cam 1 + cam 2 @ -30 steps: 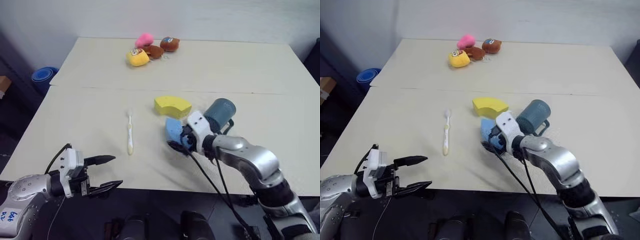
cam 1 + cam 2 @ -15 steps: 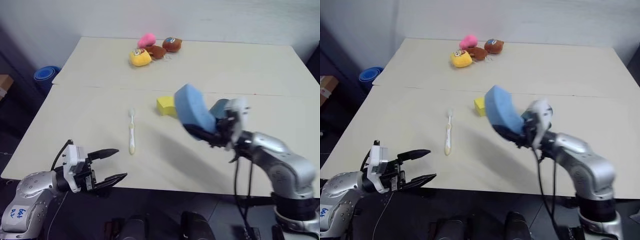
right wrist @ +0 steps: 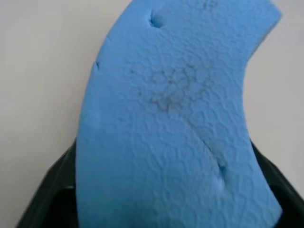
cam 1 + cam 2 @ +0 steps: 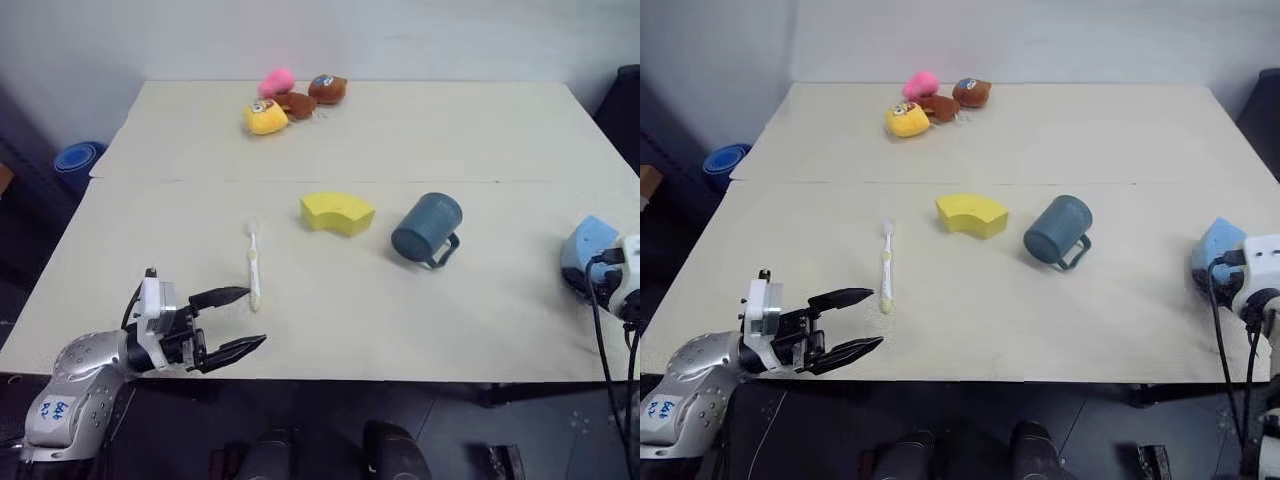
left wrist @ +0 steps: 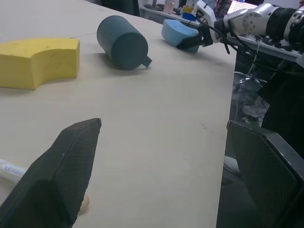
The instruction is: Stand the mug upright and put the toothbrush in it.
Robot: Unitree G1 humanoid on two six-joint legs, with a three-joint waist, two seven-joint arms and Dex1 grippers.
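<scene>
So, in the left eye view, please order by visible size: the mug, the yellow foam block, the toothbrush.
1. yellow foam block and mug: alike in visible size, so not ranked.
2. toothbrush: long, but much the slimmest.

We see the dark teal mug (image 4: 427,229) lying tipped on its side on the bench (image 4: 420,130), handle toward us; the slim white-and-yellow toothbrush (image 4: 253,265) lies flat, well apart

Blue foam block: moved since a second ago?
Yes. The blue foam block, in the right hand, went from beside the mug to the table's right edge.
</scene>
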